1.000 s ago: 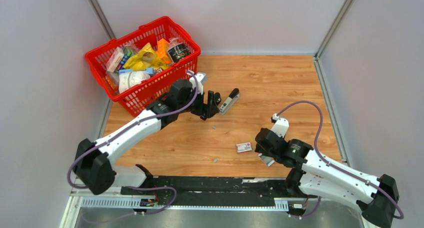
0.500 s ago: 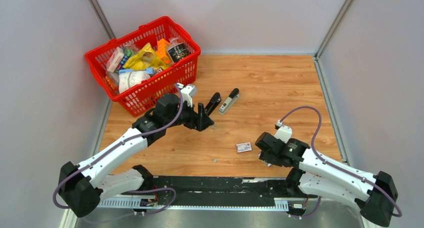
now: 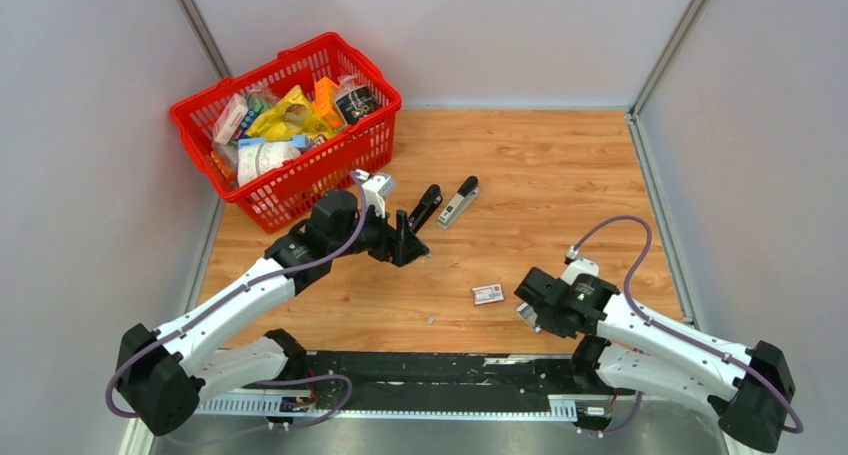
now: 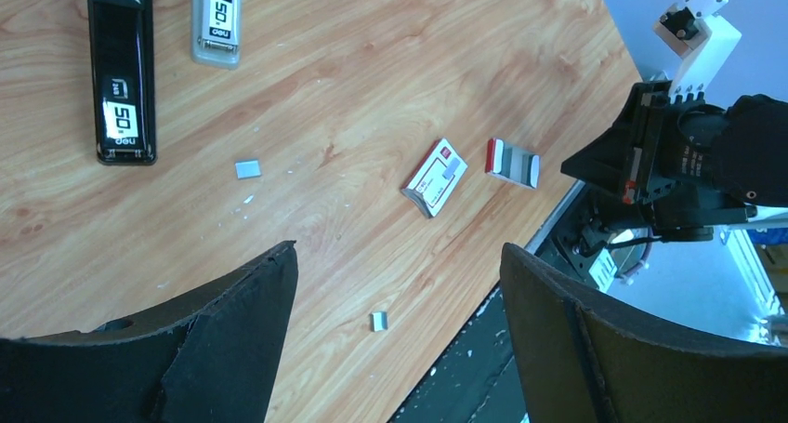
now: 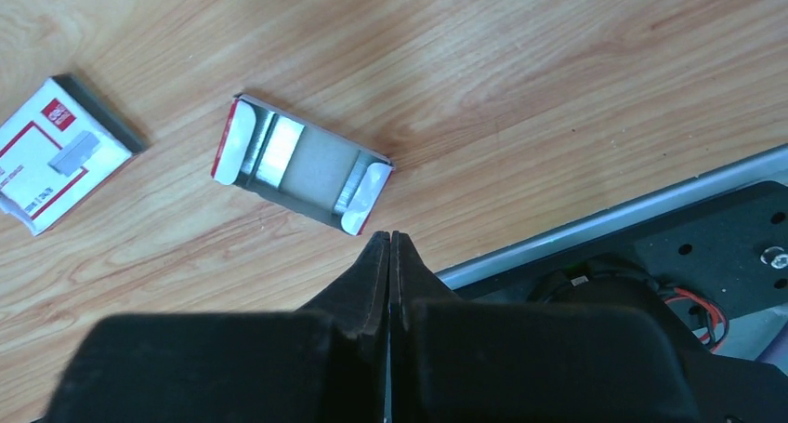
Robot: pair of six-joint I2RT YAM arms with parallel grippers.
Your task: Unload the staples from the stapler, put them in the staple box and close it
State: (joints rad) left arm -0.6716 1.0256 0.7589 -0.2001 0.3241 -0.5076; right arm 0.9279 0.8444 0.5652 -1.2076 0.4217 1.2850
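Two staplers lie side by side at mid-table, one black and one grey with a black end. Two tiny silvery staples rest on the wood, one [image 4: 247,169] near the black stapler and one [image 4: 379,322] close to the table's front edge [image 3: 430,319]. My left gripper [image 3: 405,241] hovers just short of the black stapler, open wide [image 4: 398,256], with nothing between its fingers. My right gripper [image 3: 532,310] is at the front right, shut on nothing [image 5: 390,239], its tip just off an open box tray [image 5: 302,163].
A white-and-red box sleeve [image 3: 488,293] [image 5: 60,153] lies left of the tray. A red basket [image 3: 372,130] full of packets stands at the back left, behind my left arm. The black rail [image 3: 430,370] runs along the near edge.
My left gripper has drawn back from the black stapler towards the near left, still open. My right gripper has closed fully and shifted slightly nearer the front edge.
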